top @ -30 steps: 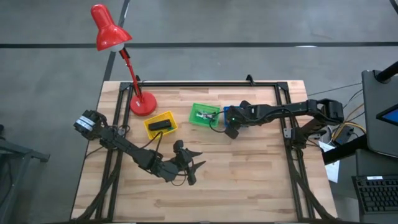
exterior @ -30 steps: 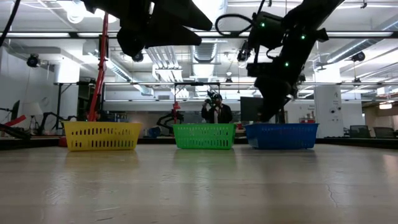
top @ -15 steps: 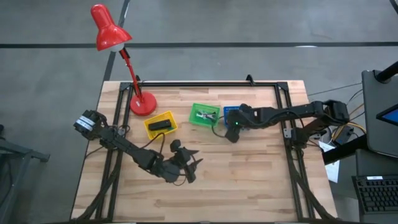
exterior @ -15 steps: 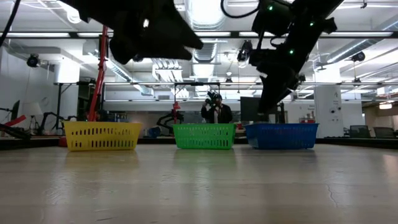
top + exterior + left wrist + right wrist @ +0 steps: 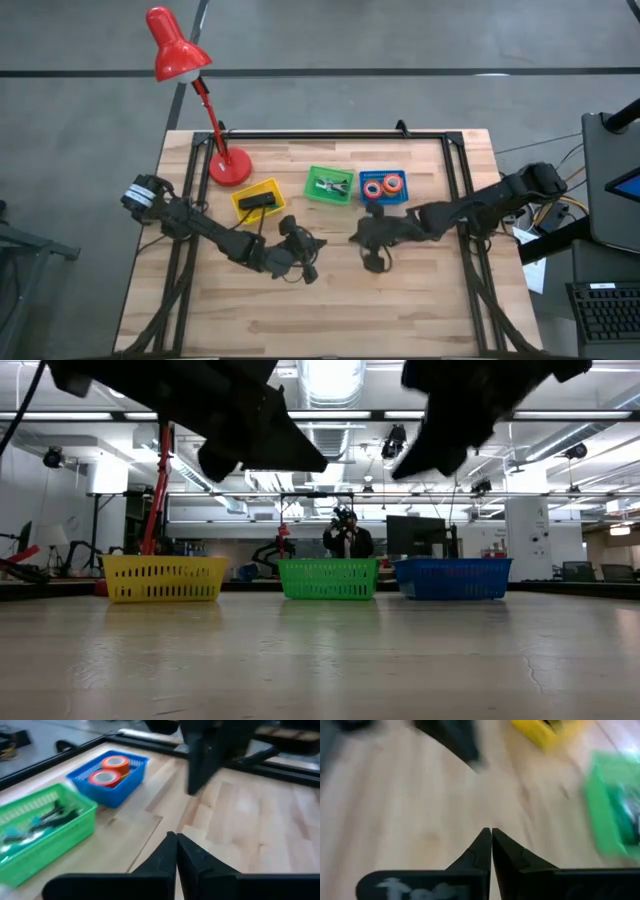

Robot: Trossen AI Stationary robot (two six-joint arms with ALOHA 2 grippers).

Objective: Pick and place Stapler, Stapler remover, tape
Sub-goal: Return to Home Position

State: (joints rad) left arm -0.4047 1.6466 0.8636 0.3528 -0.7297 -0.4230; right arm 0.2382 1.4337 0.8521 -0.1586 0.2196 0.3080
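Observation:
The black stapler (image 5: 257,201) lies in the yellow basket (image 5: 272,188). Silvery stapler removers (image 5: 329,184) lie in the green basket (image 5: 313,192). Two tape rolls, red (image 5: 372,188) and orange (image 5: 392,183), sit in the blue basket (image 5: 383,201). My left gripper (image 5: 315,246) hovers shut above the bare wood in front of the yellow and green baskets. My right gripper (image 5: 356,238) hovers shut a little to its right, in front of the blue basket. Both sets of fingers (image 5: 176,840) (image 5: 491,835) hold nothing.
A red desk lamp (image 5: 228,165) stands at the table's far left, its head (image 5: 175,48) reaching past the far edge. A black frame (image 5: 330,134) runs along the far edge and both sides. A person (image 5: 347,538) stands in the room behind.
My right gripper has drawn back from above the blue basket toward the near edge and the table's middle, uncovering the tape rolls. My left gripper has shut and moved slightly toward the far edge, staying above the table.

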